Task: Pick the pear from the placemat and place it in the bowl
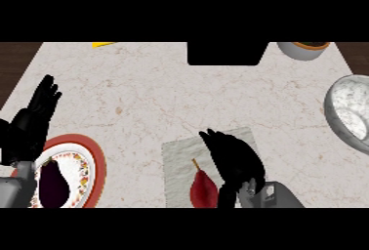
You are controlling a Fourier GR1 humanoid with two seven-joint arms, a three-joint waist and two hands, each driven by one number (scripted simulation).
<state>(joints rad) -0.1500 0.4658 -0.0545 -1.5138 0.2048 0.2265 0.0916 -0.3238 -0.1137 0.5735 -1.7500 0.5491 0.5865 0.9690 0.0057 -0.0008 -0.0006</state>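
A dark red pear (203, 188) lies on the pale grey placemat (180, 156) (stem pointing away); the speckled grey bowl (346, 110) sits well apart, far right.

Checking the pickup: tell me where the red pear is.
Head view, lower centre: the red pear lies on the grey placemat, beside the right hand.

two black fingered hands: left hand (32, 117), right hand (234, 158); grey forearms.
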